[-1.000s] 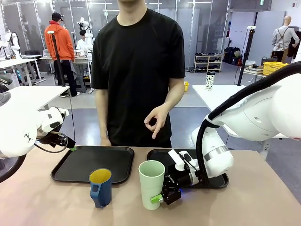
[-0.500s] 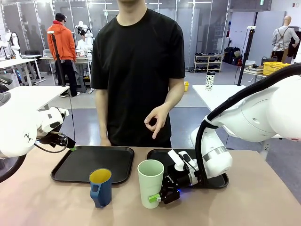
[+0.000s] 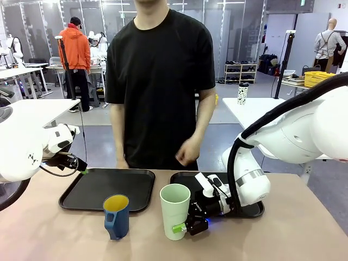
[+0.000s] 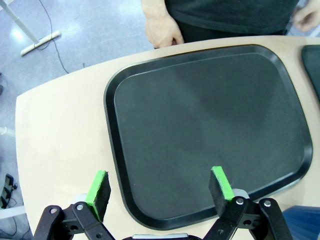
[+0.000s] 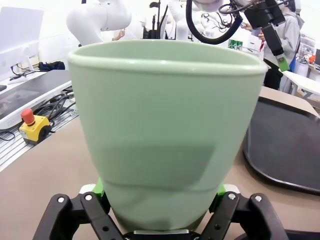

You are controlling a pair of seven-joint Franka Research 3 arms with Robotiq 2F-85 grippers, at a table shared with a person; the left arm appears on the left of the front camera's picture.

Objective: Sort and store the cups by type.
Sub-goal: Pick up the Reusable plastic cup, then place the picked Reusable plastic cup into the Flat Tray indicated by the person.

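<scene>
The pale mint-green tumbler point(image 3: 175, 209) stands upright on the table near the front, just left of the right black tray point(image 3: 255, 209). My right gripper point(image 3: 182, 227) is shut on its lower part; in the right wrist view the tumbler point(image 5: 165, 130) sits between the green pads point(image 5: 99, 187) of that gripper point(image 5: 160, 195). The dark blue mug point(image 3: 116, 216), yellow inside, stands to its left, in front of the left black tray point(image 3: 87, 190). My left gripper point(image 3: 81, 167) hangs open above that tray's far left edge; the left wrist view shows its fingers point(image 4: 99, 187) apart over the bare tray point(image 4: 200, 125).
A person in a black shirt point(image 3: 163, 81) stands at the far side, one hand point(image 3: 187, 151) lowered near the table edge, the other hand point(image 4: 161, 30) by the left tray. A spotted white cup point(image 3: 242, 93) sits on a far table. A yellow emergency-stop box point(image 5: 32, 127) lies off-table.
My right gripper has closed on the tumbler's base, nudging it slightly. The person's raised hand has dropped from its gesture. The left arm has not moved.
</scene>
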